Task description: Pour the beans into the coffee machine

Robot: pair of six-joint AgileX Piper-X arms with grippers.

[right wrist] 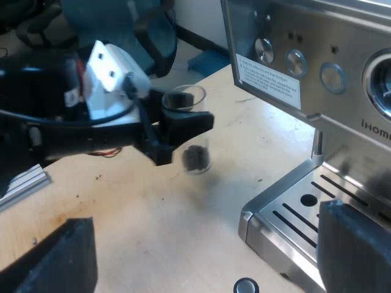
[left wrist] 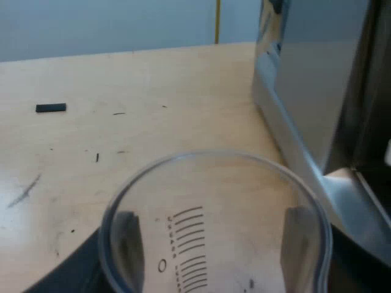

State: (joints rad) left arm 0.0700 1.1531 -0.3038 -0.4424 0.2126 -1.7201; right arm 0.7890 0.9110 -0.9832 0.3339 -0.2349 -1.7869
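Observation:
The clear measuring glass [left wrist: 214, 207] with printed scale lines sits between my left gripper's [left wrist: 214, 244] dark fingers [left wrist: 128, 244], which press on its two sides. In the right wrist view the same glass [right wrist: 194, 143] hangs above the wooden table near the espresso machine [right wrist: 305, 67], held by my left gripper [right wrist: 177, 131], with a dark clump of beans [right wrist: 195, 157] in its bottom. My right gripper [right wrist: 208, 256] is open above the table by the machine's drip tray [right wrist: 305, 207], with nothing between its fingers [right wrist: 55, 256].
The machine's steel side [left wrist: 305, 91] stands close beside the glass. A small black strip [left wrist: 51, 108] lies on the table farther off. A small round black object [right wrist: 246, 285] lies by the drip tray's corner. An aluminium rail [right wrist: 24, 183] and a chair [right wrist: 153, 30] are behind the left arm.

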